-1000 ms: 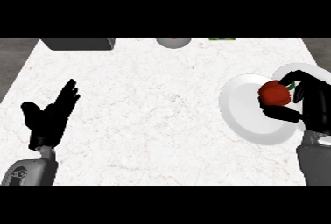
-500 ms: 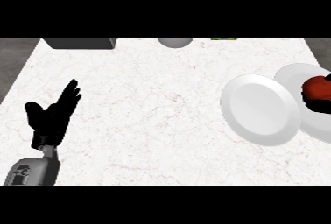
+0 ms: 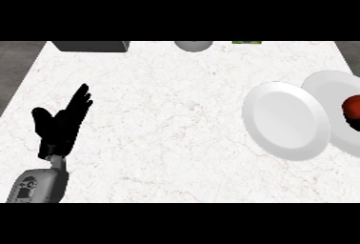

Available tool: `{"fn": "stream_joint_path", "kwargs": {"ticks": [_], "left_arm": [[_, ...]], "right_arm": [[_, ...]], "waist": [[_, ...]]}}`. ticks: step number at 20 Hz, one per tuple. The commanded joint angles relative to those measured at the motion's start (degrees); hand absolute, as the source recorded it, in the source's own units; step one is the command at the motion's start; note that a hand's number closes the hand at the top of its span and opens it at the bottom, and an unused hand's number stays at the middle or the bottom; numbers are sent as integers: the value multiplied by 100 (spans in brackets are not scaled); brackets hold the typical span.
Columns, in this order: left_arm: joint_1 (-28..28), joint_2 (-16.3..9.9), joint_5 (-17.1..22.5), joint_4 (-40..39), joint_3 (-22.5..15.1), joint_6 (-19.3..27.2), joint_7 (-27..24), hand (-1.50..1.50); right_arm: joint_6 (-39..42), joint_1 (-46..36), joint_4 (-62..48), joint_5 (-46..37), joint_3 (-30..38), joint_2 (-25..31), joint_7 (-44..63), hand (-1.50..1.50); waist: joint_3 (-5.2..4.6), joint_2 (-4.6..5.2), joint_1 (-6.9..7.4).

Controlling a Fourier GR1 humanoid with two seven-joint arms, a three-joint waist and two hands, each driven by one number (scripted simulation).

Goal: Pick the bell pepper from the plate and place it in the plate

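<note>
— While the white marble counter [image 3: 175, 119] lay under the head view, where was the red bell pepper [image 3: 352, 106]?

— At the far right edge, over the second round white plate [image 3: 330, 86], the one partly tucked behind the nearer round white plate [image 3: 285, 119]. Only part of the pepper showed, cut off by the frame.

— Was the right hand on it?

— A small dark patch [image 3: 354, 123] sat just beneath the pepper, touching it, and it looked like part of the right hand. I could not tell whether those fingers were curled round the pepper or not.

— And the nearer plate?

— It carried nothing, and overlapped the other plate's left rim.

— What about the left hand [image 3: 62, 125]?

— It rested at the left side of the counter, fingers straight and close together, thumb apart, holding nothing, its grey forearm [image 3: 38, 183] coming in from the lower edge.

— Anything along the back?

— A dark grey box [image 3: 91, 45] at the rear left, a grey rounded object [image 3: 193, 45] near the middle, and a small green thing [image 3: 247, 42] beside it, too cut off to identify.
</note>
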State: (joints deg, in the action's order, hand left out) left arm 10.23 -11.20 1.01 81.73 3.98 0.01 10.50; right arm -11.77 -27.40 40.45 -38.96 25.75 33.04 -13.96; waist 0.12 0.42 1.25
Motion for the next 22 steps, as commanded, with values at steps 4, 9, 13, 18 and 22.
{"fn": "stream_joint_path", "kwargs": {"ticks": [4,9,13,18,22], "left_arm": [[418,40,20,-435,119,19,-34,0],[267,13,-17,-287,125,20,-85,0],[-33,34,-117,-26,2,50,21,0],[-135,-217,111,-11,241,-241,2,0],[172,-138,57,-330,290,-85,28,0]], "right_arm": [[843,-646,-1616,185,88,660,-1046,-150],[268,-682,-1708,577,502,568,-2272,-150],[752,-792,-1380,1277,877,223,-3180,-150],[1940,-1097,-1455,1936,1242,690,-2554,-150],[3033,-995,-1707,2345,1392,729,-1853,-150]], "waist": [[1,18,-9],[8,25,-9],[6,-27,-57],[-10,-43,-87],[-15,-50,-191]]}}
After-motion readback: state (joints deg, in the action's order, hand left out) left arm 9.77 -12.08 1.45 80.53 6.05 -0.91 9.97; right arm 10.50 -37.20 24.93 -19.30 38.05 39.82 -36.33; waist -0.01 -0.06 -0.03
